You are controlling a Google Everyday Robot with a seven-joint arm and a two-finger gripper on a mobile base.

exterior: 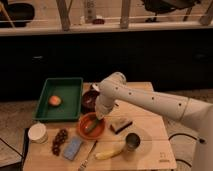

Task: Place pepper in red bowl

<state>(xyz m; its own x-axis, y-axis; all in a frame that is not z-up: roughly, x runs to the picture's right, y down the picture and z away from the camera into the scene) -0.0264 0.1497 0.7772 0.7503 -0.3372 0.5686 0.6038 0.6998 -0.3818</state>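
Note:
The red bowl (92,126) sits on the wooden table, left of centre. The dull green pepper (91,125) lies inside it. My gripper (99,116) hangs right over the bowl's right rim, at or just above the pepper's upper end. I cannot tell whether it still touches the pepper. The white arm reaches in from the right.
A dark brown-maroon bowl (90,100) stands behind the red bowl. A green tray (70,100) with an orange fruit (55,100) is at the left. A white cup (38,133), grapes (59,140), a blue sponge (73,148), a banana (109,153), a metal can (132,142) and a small block (121,125) surround the bowl.

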